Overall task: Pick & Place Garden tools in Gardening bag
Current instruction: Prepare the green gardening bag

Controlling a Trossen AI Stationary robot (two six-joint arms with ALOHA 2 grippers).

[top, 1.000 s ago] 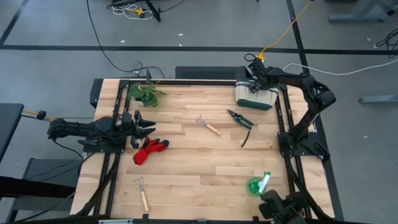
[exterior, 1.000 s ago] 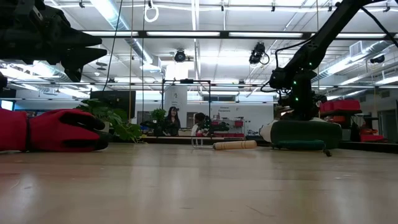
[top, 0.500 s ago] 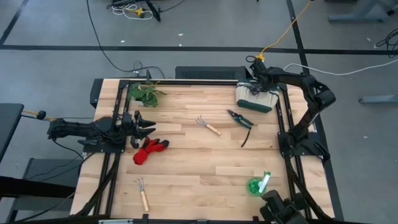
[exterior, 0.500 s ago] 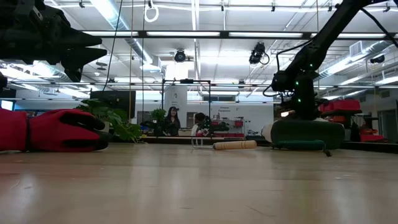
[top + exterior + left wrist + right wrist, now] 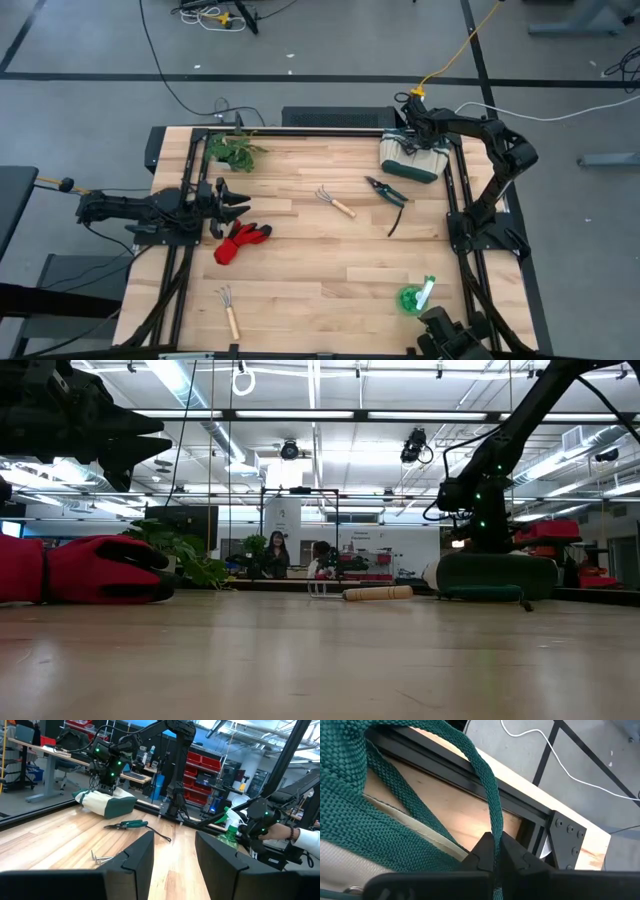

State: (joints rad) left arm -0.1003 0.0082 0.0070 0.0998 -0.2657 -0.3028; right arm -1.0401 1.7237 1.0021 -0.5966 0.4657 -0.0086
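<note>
Bag (image 5: 410,158): cream with green trim, lying at the table's 1 o'clock corner, against the right rail; also seen in the low view (image 5: 490,575) and left wrist view (image 5: 105,802).
Strap (image 5: 487,795): green woven loop of the bag, running between the right fingers.
Right gripper (image 5: 412,138): over the bag's far edge; fingers (image 5: 482,852) pressed together, pinching the strap.
Shears (image 5: 387,191): flat on the wood at 2 o'clock from table centre, just at 7 o'clock of the bag.
Rake (image 5: 335,201): near table centre, handle toward 4 o'clock.
Second rake (image 5: 230,312): at the 7 o'clock corner, prongs toward 12.
Gloves (image 5: 240,241): red, at 9 o'clock, just beside the left gripper.
Green piece (image 5: 414,297): round, white handle, at 5 o'clock.
Left gripper (image 5: 236,201): at the 9 o'clock edge above the gloves, fingers (image 5: 137,857) spread, holding nothing.
Plant (image 5: 234,150): leafy, at the 11 o'clock corner.
Table (image 5: 320,260): pale wood planks, black frame.
</note>
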